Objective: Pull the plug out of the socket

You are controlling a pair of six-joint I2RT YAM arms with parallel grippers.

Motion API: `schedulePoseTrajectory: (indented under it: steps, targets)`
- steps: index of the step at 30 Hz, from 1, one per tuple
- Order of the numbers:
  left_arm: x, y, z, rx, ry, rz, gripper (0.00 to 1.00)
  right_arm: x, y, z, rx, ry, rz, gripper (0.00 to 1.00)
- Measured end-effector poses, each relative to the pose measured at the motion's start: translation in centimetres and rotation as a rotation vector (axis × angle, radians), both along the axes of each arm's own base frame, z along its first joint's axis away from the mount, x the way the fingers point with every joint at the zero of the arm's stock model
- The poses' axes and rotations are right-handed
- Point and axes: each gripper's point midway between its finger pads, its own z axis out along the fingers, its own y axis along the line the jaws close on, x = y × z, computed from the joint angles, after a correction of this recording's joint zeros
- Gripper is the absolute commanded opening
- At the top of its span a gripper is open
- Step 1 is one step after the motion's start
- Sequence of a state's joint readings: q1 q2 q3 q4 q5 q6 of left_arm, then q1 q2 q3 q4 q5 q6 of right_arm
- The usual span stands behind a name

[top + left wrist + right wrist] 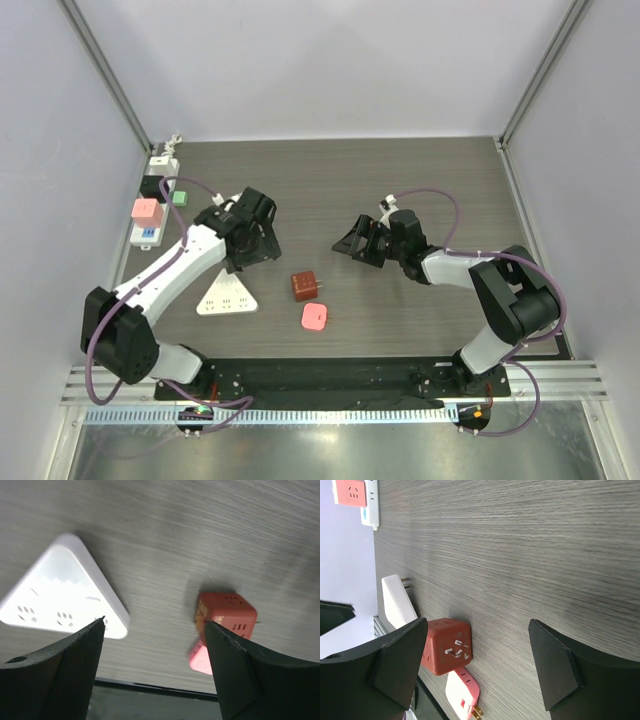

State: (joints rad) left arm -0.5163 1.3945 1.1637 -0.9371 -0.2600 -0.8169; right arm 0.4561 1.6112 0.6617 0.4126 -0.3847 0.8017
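Note:
The socket, a long white power strip (pixel 152 205), lies along the far left wall. A pink plug (pixel 147 211) and a black plug (pixel 152 185) sit in it. The strip's end (pixel 370 510) and the pink plug (pixel 351 492) show at the top left of the right wrist view. My left gripper (pixel 258 243) is open and empty, right of the strip, above the table. In its wrist view the left gripper (pixel 155 630) has bare table between its fingers. My right gripper (pixel 353 241) is open and empty at mid table, and it (pixel 477 630) points towards the left.
A red cube adapter (pixel 305 286) (pixel 227 614) (pixel 447 645), a loose pink plug (pixel 315 318) (pixel 201 658) (pixel 462 692) and a white triangular adapter (pixel 225 297) (pixel 65 595) (pixel 397 602) lie near the front. A small green piece (pixel 179 197) lies beside the strip.

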Motion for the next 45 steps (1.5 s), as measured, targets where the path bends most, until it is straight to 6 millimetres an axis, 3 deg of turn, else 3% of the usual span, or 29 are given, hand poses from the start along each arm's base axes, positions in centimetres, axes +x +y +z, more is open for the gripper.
schedulePoseTrajectory:
  steps: [8,17,28,45]
  targets:
    - [-1.7,-0.3,-4.6,-0.029,0.142,0.346,0.57,-0.1,0.0,-0.2,0.0,0.008,0.002,0.88]
    - [-2.7,0.2,-8.1,0.015,0.219,0.531,0.57,-0.1,0.0,-0.6,-0.003,0.017,0.002,0.87]
    - [-5.8,6.1,-9.4,0.117,0.315,0.699,0.59,-0.2,0.1,-0.5,0.004,0.02,0.005,0.87]
    - [-6.0,16.1,-7.7,0.252,0.294,0.815,0.57,-0.2,0.1,-0.5,0.005,0.022,0.005,0.87]
